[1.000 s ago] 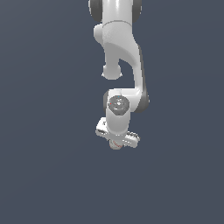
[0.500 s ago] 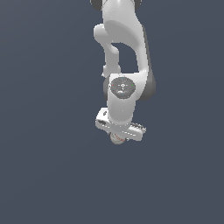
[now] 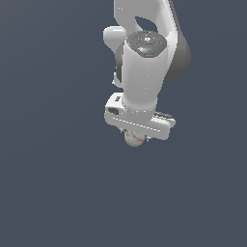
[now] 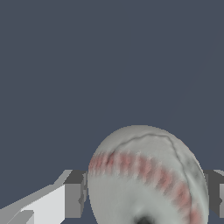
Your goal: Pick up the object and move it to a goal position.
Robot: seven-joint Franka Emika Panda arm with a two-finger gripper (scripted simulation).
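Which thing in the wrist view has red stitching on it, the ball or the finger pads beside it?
The ball: off-white, with a curved row of red stitches across it. The finger pads of the pincer flanking it are plain grey, with no markings.

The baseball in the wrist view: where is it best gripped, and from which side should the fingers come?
Grip the baseball across its widest middle, coming straight down from above. It is round, so any diameter serves, but pads off the equator would likely squeeze it out. The gripper sits this way, one finger at each flank, apparently touching; the exterior view shows the ball under the hand.
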